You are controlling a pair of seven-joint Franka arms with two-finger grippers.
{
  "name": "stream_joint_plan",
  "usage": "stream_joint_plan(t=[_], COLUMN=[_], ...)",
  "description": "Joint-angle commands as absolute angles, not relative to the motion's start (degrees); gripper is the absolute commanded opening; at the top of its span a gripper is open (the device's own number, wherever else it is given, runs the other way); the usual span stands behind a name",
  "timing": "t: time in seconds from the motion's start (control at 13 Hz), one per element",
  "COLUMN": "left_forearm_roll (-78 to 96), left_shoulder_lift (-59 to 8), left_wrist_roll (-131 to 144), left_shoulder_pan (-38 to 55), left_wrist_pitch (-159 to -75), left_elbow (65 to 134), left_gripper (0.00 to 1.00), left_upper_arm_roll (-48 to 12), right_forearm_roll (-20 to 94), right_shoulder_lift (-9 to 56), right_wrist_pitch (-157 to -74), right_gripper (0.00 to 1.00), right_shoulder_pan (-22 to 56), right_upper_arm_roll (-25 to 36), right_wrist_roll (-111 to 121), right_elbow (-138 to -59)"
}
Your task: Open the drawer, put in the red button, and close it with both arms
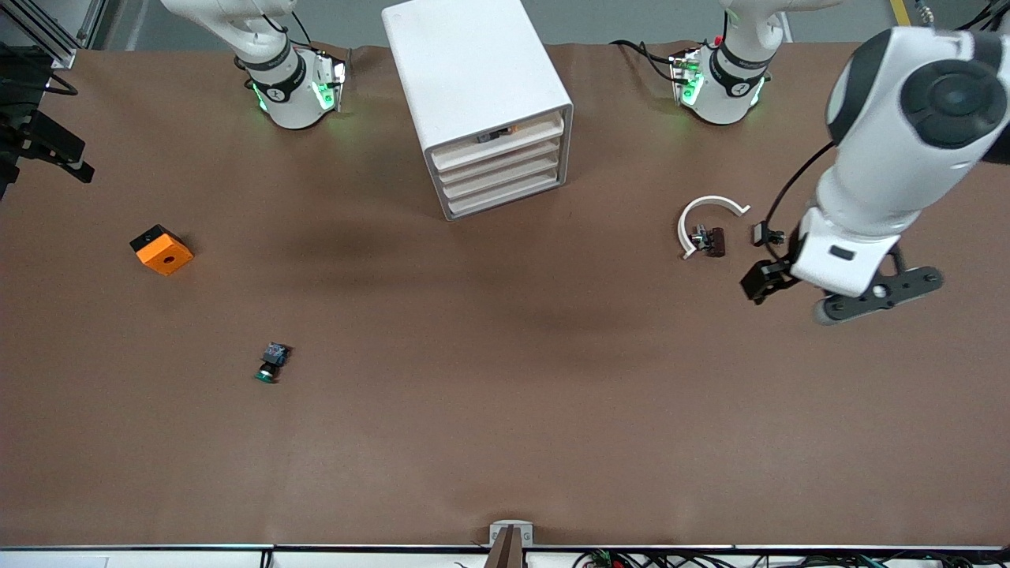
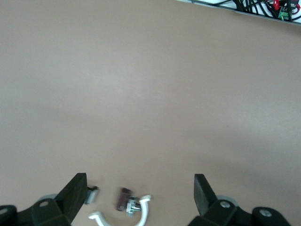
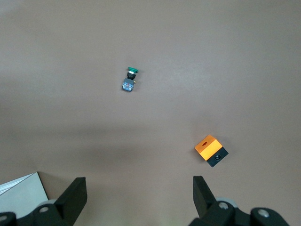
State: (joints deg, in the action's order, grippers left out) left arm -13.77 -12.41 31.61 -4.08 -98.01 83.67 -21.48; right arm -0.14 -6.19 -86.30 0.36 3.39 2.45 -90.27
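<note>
The white cabinet (image 1: 473, 71) stands between the two arm bases, and its four drawer fronts line up about flush. In the gap above the top drawer (image 1: 499, 151) lies a small dark item (image 1: 493, 136), too small to name. No red button shows on the table. My left gripper (image 1: 764, 257) (image 2: 139, 188) hangs open and empty over the table toward the left arm's end, beside a white C-shaped ring (image 1: 702, 211). My right gripper (image 3: 139, 190) is open and empty, high over the table far to the side of the cabinet; it is at the left edge of the front view.
A dark maroon part with a metal piece (image 1: 711, 240) (image 2: 123, 199) lies inside the ring (image 2: 143, 212). A green-capped button (image 1: 272, 364) (image 3: 130, 79) and an orange block (image 1: 162, 250) (image 3: 211, 150) lie toward the right arm's end.
</note>
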Motion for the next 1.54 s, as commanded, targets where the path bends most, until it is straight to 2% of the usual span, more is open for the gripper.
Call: stream_joint_plan(t=[0.0, 0.23, 0.46, 0.62, 0.92, 1.46], left_forearm_roll=[-12.2, -8.0, -3.4, -3.2, 0.8, -1.2], left_shoulder_lift=[-7.7, -3.2, -0.3, 1.7, 8.3, 8.9], left_wrist_roll=[24.0, 13.7, 10.4, 10.0, 10.0, 10.0], left_shoulder_pan=[-5.0, -1.2, -1.2, -1.6, -3.8, -3.3], left_wrist_pitch=[-95.4, -91.6, -87.8, -86.4, -87.1, -85.3], left_elbow=[85.1, 86.2, 86.2, 87.1, 93.4, 93.3], left_gripper=[1.0, 1.0, 1.0, 1.0, 1.0, 1.0], left_upper_arm_roll=[-19.3, -10.0, -5.5, -5.5, -5.4, -6.3], right_forearm_roll=[0.4, 0.4, 0.3, 0.3, 0.3, 0.2], right_shoulder_lift=[-5.5, -5.5, -5.5, -5.5, -5.5, -5.5], right_wrist_pitch=[-85.4, -85.4, -85.4, -85.4, -85.4, -85.4], right_gripper=[1.0, 1.0, 1.0, 1.0, 1.0, 1.0], right_shoulder_pan=[-0.6, -0.6, -0.6, -0.6, -0.6, -0.6], right_upper_arm_roll=[2.7, 2.7, 2.7, 2.7, 2.7, 2.7], right_wrist_roll=[1.7, 1.7, 1.7, 1.7, 1.7, 1.7], right_elbow=[-88.8, -88.8, -88.8, -88.8, -88.8, -88.8])
